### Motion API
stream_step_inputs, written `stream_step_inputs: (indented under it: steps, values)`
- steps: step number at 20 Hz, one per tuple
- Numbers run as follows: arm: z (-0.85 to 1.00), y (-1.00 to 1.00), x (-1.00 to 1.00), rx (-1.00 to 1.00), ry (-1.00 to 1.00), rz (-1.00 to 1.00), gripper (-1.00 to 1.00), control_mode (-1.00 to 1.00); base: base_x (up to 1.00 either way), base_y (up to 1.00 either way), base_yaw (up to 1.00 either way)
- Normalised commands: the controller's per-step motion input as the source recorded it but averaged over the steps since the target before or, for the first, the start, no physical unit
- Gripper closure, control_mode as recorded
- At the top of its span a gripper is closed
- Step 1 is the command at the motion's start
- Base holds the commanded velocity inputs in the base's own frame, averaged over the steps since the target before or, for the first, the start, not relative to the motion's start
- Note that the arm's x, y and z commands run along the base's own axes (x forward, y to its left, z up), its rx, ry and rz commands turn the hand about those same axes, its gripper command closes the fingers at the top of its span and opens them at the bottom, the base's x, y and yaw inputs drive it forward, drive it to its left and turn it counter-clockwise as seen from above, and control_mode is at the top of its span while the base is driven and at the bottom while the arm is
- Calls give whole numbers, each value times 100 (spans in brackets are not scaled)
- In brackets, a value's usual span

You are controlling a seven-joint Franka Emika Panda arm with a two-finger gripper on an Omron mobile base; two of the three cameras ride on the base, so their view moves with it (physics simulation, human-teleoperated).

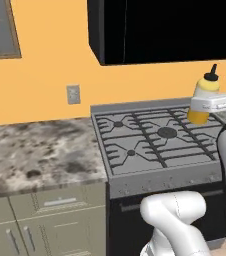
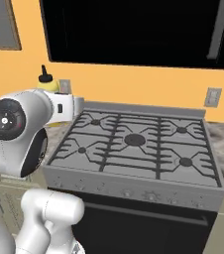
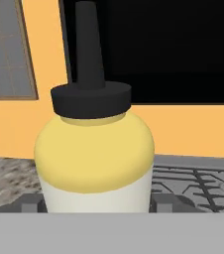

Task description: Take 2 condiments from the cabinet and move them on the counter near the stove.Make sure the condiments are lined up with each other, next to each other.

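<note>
Hand view: yellow bottle (image 3: 94, 158), black cap.

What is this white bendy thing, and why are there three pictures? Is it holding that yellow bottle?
The white bendy thing is a robot arm in a pretend, computer-drawn kitchen. Two pictures come from cameras riding behind the arm, one on its left and one on its right. The third comes from a camera on its hand, so everything looks very close. The arm's gripper, a hand with two fingers, is shut on a small yellow squeeze bottle with a pale band and black pointed cap, held upright in the air. Below is a wide grey steel gas stove with black grates, and beside it a pale grey stone counter with dark blotches. Above hangs a black microwave.
</note>
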Motion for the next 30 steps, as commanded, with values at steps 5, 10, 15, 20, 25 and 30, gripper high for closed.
stream_step_inputs:
  steps: [5, 10, 15, 20, 25, 30]
  values:
    - [0, 0, 0, 0, 0, 0, 100, 100, 22, -100, 0]
    - [0, 0, 0, 0, 0, 0, 100, 100, 36, -89, 0]
    - [0, 0, 0, 0, 0, 0, 100, 100, 49, -51, 0]
    - [0, 0, 0, 0, 0, 0, 100, 100, 54, -23, 0]
    - [0, 0, 0, 0, 0, 0, 100, 100, 61, -19, 0]
    - [0, 0, 0, 0, 0, 0, 100, 100, 37, -35, 0]
